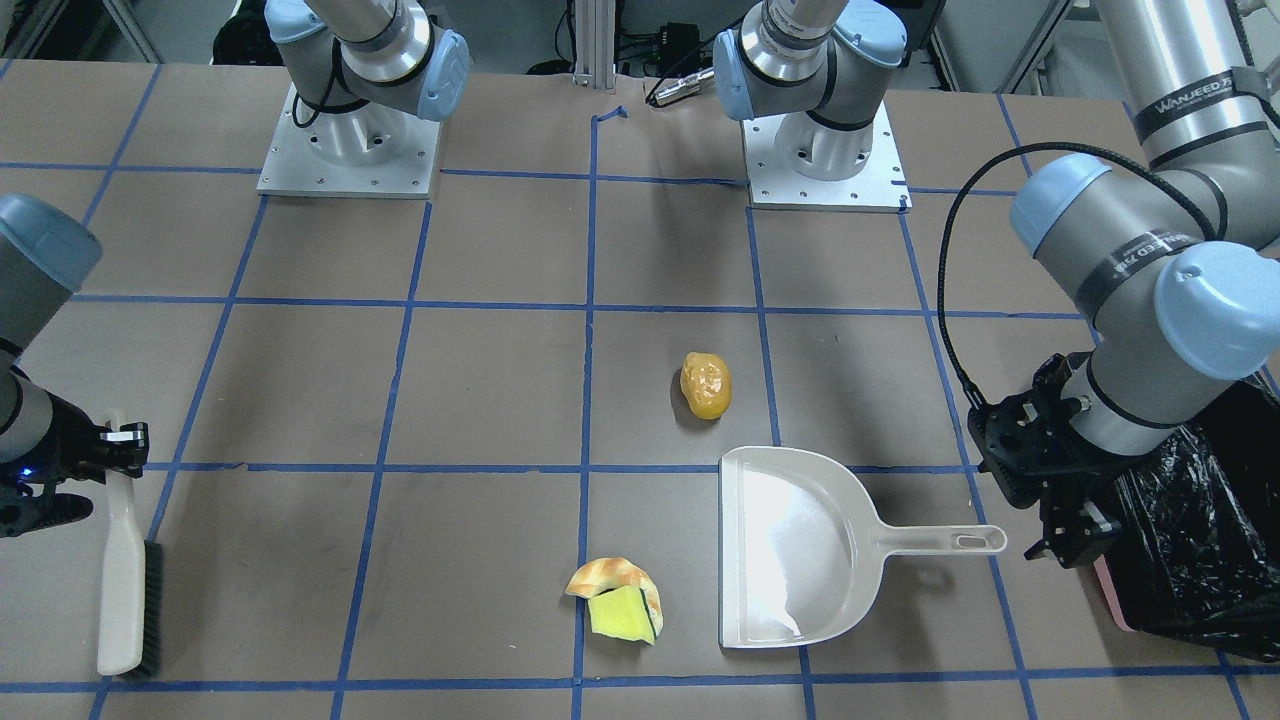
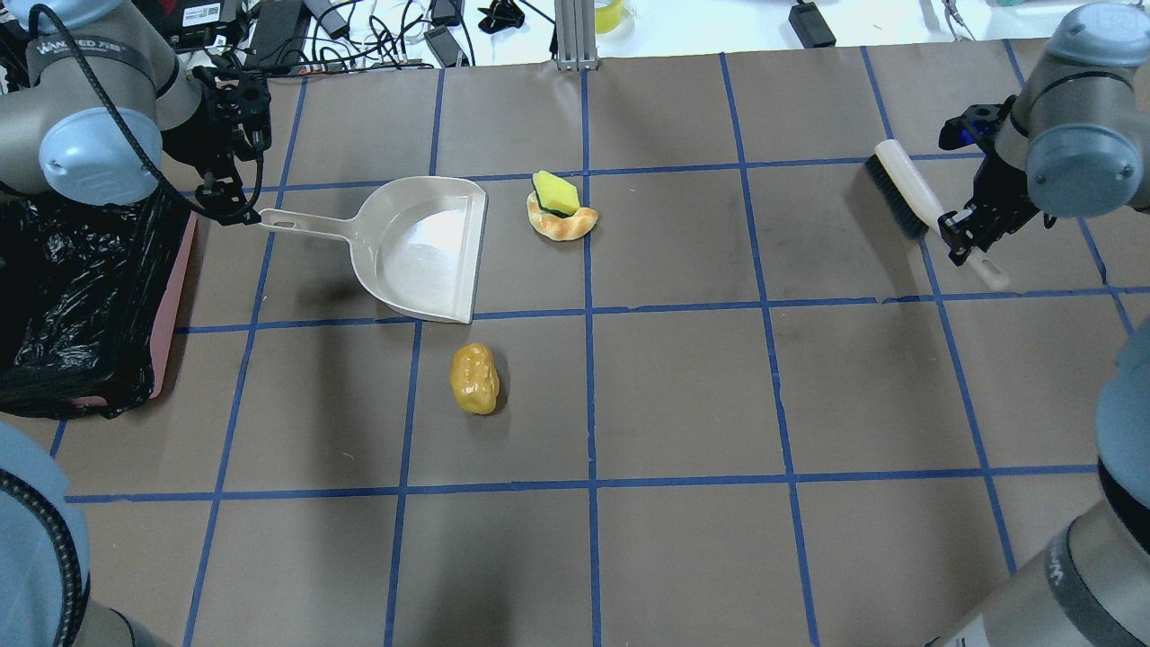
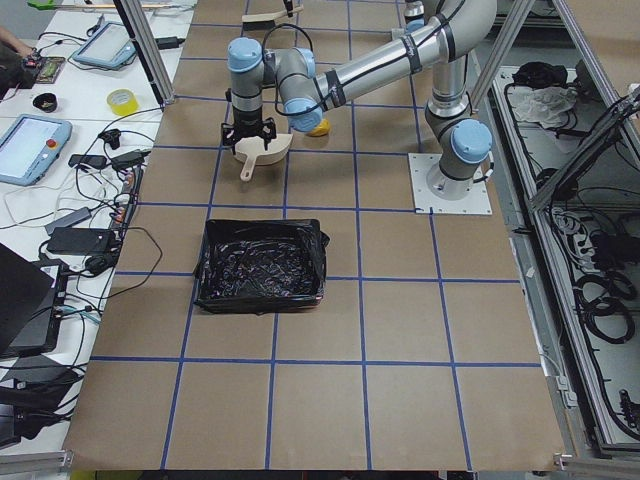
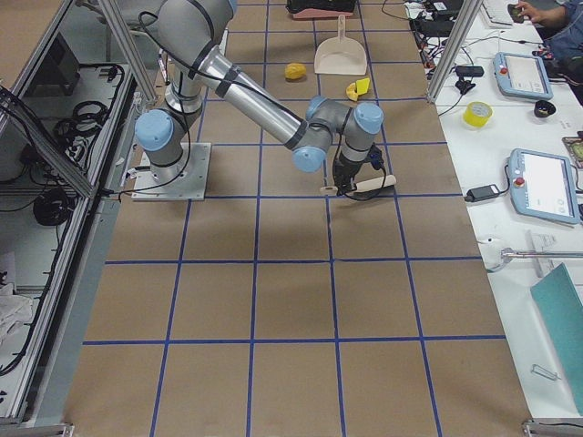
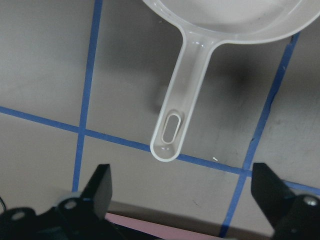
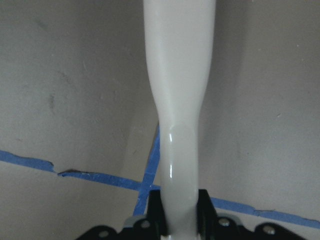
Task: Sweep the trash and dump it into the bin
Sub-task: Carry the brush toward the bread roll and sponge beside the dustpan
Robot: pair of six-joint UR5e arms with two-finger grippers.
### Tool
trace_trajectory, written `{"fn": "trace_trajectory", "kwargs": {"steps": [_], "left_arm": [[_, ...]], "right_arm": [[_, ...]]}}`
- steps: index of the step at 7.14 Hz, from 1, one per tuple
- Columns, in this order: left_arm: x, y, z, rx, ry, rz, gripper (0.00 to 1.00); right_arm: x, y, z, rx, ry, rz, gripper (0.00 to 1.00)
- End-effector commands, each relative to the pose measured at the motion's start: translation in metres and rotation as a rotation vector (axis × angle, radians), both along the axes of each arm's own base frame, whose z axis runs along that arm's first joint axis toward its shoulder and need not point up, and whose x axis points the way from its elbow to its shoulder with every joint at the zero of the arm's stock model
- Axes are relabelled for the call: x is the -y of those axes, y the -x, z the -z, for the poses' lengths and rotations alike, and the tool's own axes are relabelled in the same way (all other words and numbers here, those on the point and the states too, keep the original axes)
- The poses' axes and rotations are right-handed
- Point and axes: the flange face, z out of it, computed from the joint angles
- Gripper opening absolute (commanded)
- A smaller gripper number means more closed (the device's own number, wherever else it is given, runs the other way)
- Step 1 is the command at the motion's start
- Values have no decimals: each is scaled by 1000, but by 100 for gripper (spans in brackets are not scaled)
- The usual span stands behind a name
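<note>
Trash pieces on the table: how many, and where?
2. The potato-like lump lies on the robot's side of the dustpan. The croissant-like piece sits just off the dustpan's open mouth. Both are outside it; the bin has a dark bag that could hide more.

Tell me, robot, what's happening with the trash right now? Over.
Left gripper open at dustpan handle, not gripping. Right gripper shut on brush. Toy potato, toy croissant on table, outside dustpan. Nothing swept yet.

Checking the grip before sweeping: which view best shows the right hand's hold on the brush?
Right wrist-mounted: the right hand pinches the brush handle close up. Overhead and front-facing show the whole brush but the grip small; side views show it tinier; left wrist misses it.
</note>
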Motion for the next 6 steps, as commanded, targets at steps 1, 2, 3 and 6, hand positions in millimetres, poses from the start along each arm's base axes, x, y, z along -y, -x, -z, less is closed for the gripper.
{"fn": "trace_trajectory", "kwargs": {"steps": [1,2,3,6], "left_arm": [[13,6,39,-70,-22,87,97],[20,5,54,-73,-7,85,97],[21,7,69,-77,-28,105,94],[23,6,92,-86,-62,127,94]], "right_arm": [[-2,-3,-13,-9,22,51,0],[-3,-10,-27,-15,30,76,0],[-3,-46,-55,-34,76,80,0],[-19,-255,-57,-102,83,130,0]]}}
